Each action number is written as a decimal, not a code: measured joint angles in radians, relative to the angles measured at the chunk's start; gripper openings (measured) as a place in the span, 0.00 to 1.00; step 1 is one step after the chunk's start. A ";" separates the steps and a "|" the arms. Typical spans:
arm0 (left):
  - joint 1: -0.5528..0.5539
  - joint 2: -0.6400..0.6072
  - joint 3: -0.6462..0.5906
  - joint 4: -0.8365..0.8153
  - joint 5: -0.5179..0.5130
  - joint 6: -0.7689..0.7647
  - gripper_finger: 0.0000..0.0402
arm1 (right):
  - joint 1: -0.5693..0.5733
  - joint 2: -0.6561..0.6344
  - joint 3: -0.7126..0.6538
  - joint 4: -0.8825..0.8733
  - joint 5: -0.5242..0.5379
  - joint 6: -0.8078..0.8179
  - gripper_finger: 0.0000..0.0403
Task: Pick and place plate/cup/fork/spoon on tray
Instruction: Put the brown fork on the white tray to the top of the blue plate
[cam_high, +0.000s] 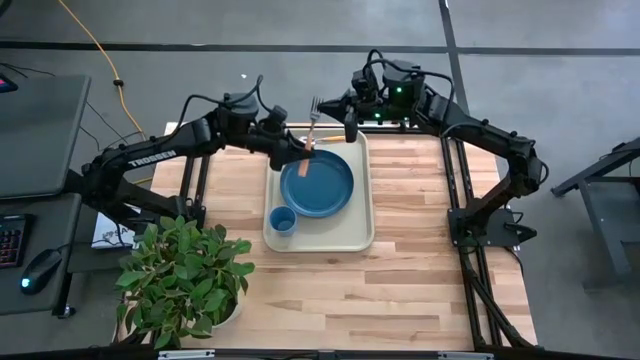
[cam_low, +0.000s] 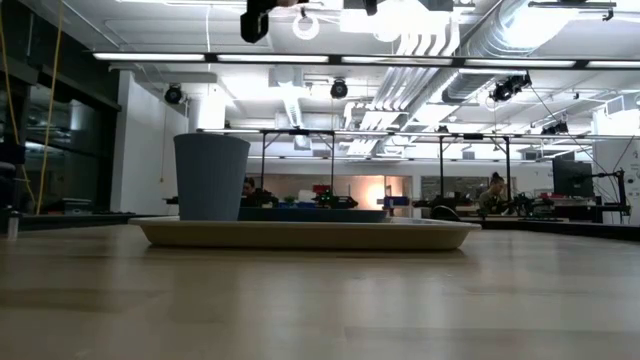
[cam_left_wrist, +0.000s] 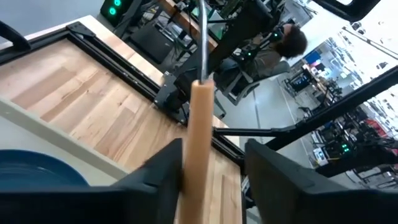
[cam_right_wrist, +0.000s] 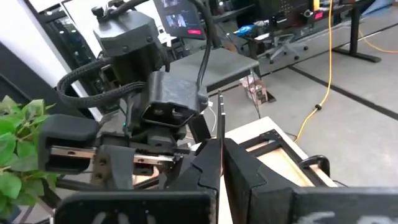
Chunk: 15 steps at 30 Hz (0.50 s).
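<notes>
The fork (cam_high: 313, 125) is up in the air over the far rim of the cream tray (cam_high: 362, 236). Its tines point to the table's far edge and its orange handle (cam_left_wrist: 199, 143) points to the near side. My right gripper (cam_right_wrist: 219, 158) is shut on its metal part. My left gripper (cam_left_wrist: 211, 180) is open, with one finger on each side of the handle. The blue plate (cam_high: 317, 185) and the small blue cup (cam_high: 282, 219) stand on the tray. The spoon lies along the tray's far rim. My right gripper pinches the fork's thin metal stem (cam_right_wrist: 219, 124) between its two shut fingers. It comes roughly level from the table's right and lies across the fork. The fork is lifted clear, tines away from the tray. My left gripper: the handle lies close against one finger (cam_left_wrist: 165, 171) and a gap shows to the other. Whether it touches I cannot tell.
A potted plant (cam_high: 180, 280) stands at the near left of the wooden table. The bare wood to the right of the tray (cam_high: 420, 280) and along the near edge is free. In the low view the cup (cam_low: 211, 178) rises above the tray's rim (cam_low: 300, 235).
</notes>
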 joint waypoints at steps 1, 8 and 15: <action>0.000 0.000 0.000 -0.003 0.000 0.000 0.33 | 0.000 0.000 0.000 -0.001 -0.002 0.000 0.00; 0.001 -0.001 0.000 -0.044 -0.006 0.044 0.05 | 0.000 0.001 0.000 -0.018 -0.006 0.003 0.00; 0.001 -0.047 0.002 -0.145 -0.170 0.110 0.02 | -0.013 0.001 0.000 -0.080 0.029 0.097 0.04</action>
